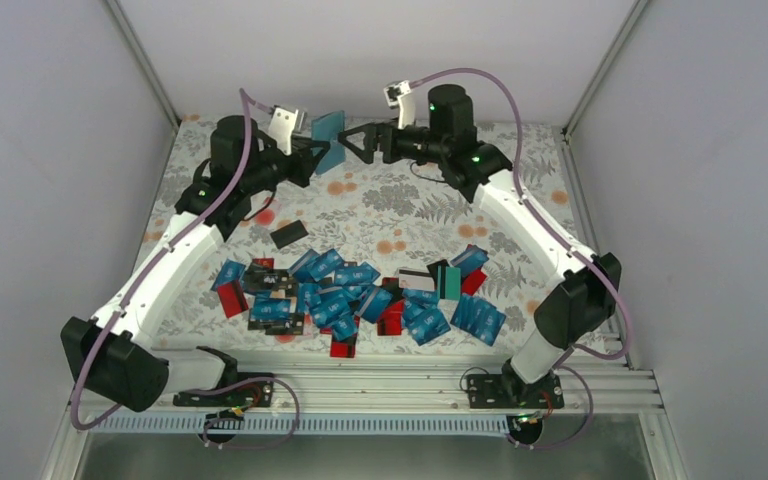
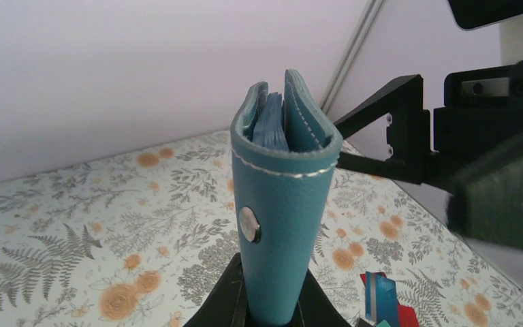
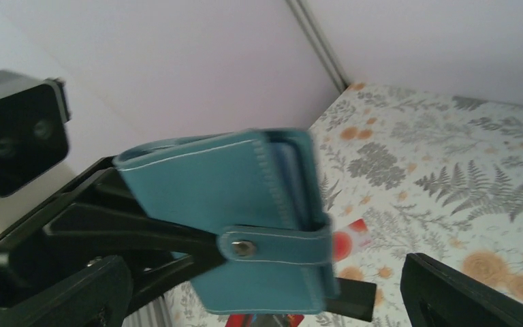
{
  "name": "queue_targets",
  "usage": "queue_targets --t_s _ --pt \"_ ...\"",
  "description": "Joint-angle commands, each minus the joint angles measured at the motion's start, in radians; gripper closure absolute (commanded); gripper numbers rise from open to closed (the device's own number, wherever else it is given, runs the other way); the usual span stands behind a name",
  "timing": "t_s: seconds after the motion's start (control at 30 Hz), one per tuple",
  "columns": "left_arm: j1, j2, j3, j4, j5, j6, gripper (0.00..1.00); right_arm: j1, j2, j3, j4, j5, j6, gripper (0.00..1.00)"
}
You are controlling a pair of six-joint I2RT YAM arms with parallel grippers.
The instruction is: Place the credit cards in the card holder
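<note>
Strap (image 3: 276, 244) looks snapped shut, so I'd bring the right gripper (image 1: 348, 146) squarely onto it and peel gently, without twisting the card holder (image 1: 328, 138); right gripper spread wide, empty, just beside it; left gripper (image 2: 271, 310) pinches its middle, upright above the table (image 1: 560, 200); credit cards (image 1: 350, 295) heaped near front.

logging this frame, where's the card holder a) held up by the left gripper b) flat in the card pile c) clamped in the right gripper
a: the left gripper clamps the middle of the card holder, which stands upright in it; the right gripper is open beside it.
</note>
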State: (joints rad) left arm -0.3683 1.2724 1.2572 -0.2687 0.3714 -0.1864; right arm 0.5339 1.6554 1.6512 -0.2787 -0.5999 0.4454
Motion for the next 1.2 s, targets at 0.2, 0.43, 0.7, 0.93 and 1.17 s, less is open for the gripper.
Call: queue_targets --t_s 0.2,0.43,0.7,0.93,1.17 --pt "-0.002 0.037 0.012 0.037 0.068 0.030 0.98 0.077 0.059 0.027 -0.043 0.100 0.071 0.00" --pt "-0.019 0.062 0.023 0.021 0.088 0.048 0.98 0.079 0.079 0.039 -0.068 0.208 0.141 0.07" --pt "-0.047 0.048 0.025 0.016 0.062 0.095 0.98 0.078 0.128 0.082 -0.088 0.211 0.159 0.19" --pt "-0.050 0.055 0.033 0.000 0.025 0.123 0.98 0.078 0.139 0.059 -0.123 0.215 0.153 0.28" --pt "-0.050 0.038 0.020 0.017 -0.034 0.114 0.98 0.078 0.153 0.019 -0.157 0.264 0.126 0.42"
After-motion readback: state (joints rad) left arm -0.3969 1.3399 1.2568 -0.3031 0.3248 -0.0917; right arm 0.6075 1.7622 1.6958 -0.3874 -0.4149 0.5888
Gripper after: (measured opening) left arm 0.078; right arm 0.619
